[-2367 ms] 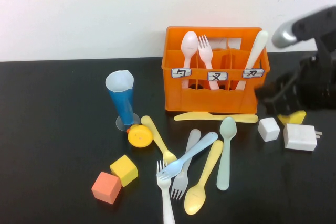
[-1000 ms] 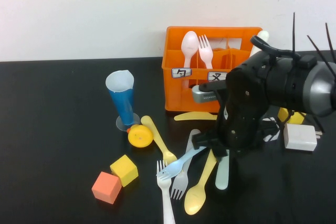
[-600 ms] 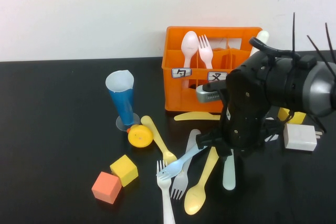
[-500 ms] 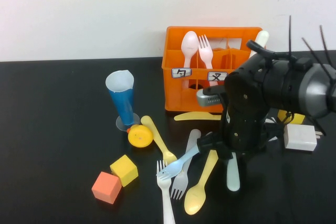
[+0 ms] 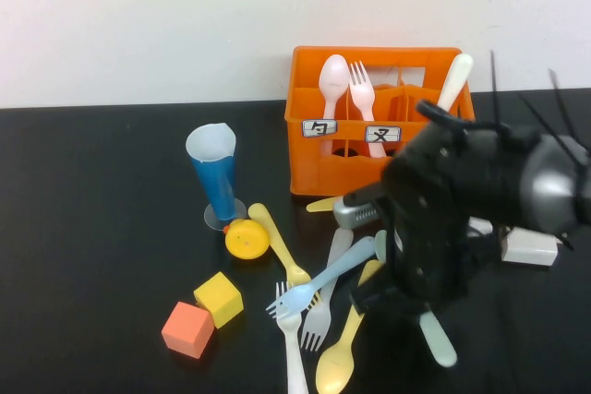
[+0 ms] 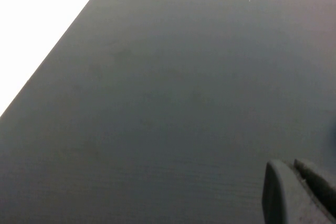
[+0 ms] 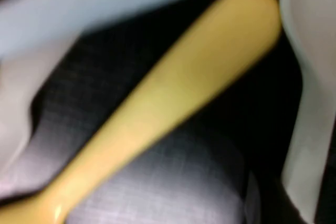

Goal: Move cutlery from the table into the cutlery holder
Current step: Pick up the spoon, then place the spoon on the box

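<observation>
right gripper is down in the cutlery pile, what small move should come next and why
Probably lift the pale green spoon the right gripper has closed on. The right gripper is low over the loose pieces on the table, and its wrist view shows the yellow spoon handle beside the pale green spoon. The left gripper is parked over bare tabletop, so it won't help.
</observation>
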Robot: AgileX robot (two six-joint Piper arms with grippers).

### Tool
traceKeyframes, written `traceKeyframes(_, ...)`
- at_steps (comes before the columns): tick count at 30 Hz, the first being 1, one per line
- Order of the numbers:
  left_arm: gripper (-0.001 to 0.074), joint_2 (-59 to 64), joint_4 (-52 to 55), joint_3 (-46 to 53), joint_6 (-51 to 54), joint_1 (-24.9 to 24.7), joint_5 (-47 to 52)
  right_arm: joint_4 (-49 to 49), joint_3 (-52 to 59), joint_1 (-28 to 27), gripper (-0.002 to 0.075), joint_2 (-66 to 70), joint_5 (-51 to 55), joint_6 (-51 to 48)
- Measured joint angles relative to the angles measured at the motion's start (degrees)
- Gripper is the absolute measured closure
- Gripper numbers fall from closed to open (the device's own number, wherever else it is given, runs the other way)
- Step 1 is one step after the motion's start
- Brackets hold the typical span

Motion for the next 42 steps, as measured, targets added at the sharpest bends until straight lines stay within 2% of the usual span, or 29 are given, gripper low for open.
traceKeyframes(5, 0.0736, 0.0, 0.0, 0.0, 0.0, 0.0, 0.0, -1.5, 10.6, 2.5, 0.0559, -10.6, -9.8, 4.2)
traceKeyframes(10, 0.0736, 0.0, 0.0, 0.0, 0.0, 0.0, 0.0, -5.1, 21.4, 3.3, 0.0559, -23.3, -30.2, 8.1)
traceKeyframes(15, 0.0736, 0.0, 0.0, 0.0, 0.0, 0.0, 0.0, -8.4, 29.0, 3.3, 0.0559, -30.4, -49.6, 7.6)
traceKeyframes(18, 0.0736, 0.0, 0.0, 0.0, 0.0, 0.0, 0.0, -6.2, 31.7, 3.3, 0.0559, -31.9, -61.0, -0.4)
traceKeyframes(22, 0.0736, 0.0, 0.0, 0.0, 0.0, 0.0, 0.0, 7.1, 34.7, 3.5, 0.0559, -32.1, -76.0, -18.2)
traceKeyframes(28, 0.0736, 0.0, 0.0, 0.0, 0.1, 0.0, 0.0, 22.4, 36.2, 3.5, 0.0559, -31.8, -95.4, -33.7)
traceKeyframes(34, 0.0736, 0.0, 0.0, 0.0, 0.1, 0.0, 0.0, 34.0, 35.3, 3.1, 0.0559, -30.4, -103.1, -45.7)
traceKeyframes(42, 0.0736, 0.0, 0.0, 0.0, 0.1, 0.0, 0.0, 35.9, 32.7, -0.8, 0.0559, -27.6, -102.7, -50.7)
